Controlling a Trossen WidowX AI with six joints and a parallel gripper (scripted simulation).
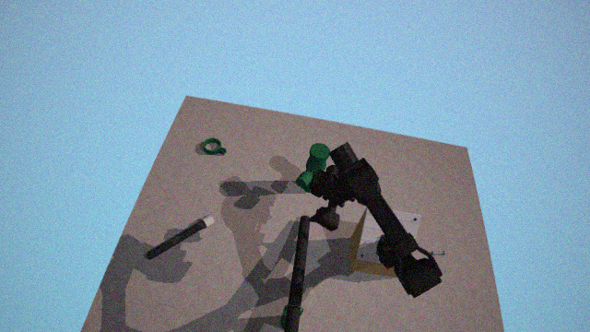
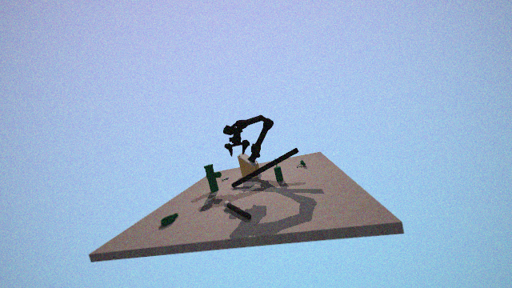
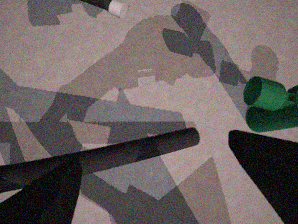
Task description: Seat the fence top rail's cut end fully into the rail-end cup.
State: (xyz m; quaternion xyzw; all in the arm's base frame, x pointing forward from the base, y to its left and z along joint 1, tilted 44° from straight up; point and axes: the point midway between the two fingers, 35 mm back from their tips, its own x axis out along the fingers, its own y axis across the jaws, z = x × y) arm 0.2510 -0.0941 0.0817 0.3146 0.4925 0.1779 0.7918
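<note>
The dark rail (image 1: 299, 267) (image 2: 276, 162) (image 3: 125, 152) slants through the green loop (image 1: 300, 310) on the small green post (image 2: 278, 174). Its near end is low, beside and apart from the big post; whether it touches the table is unclear. The big green post (image 1: 319, 152) (image 2: 211, 182) (image 3: 265, 120) stands upright. The green rail-end cup (image 1: 304, 180) (image 2: 218, 174) (image 3: 270, 95) sticks out from its upper part, its mouth empty. My gripper (image 1: 315, 202) (image 2: 237, 154) (image 3: 156, 151) is open and empty above the rail; its left finger overlaps the rail in the wrist view, contact unclear.
A white-topped yellow block (image 1: 357, 242) (image 2: 245, 168) stands by the arm's base. A dark tube with a white end (image 1: 177, 237) (image 2: 238, 210) (image 3: 118, 8) and a green ring piece (image 1: 206, 148) (image 2: 170, 219) lie on the table (image 1: 258, 124) (image 2: 352, 208).
</note>
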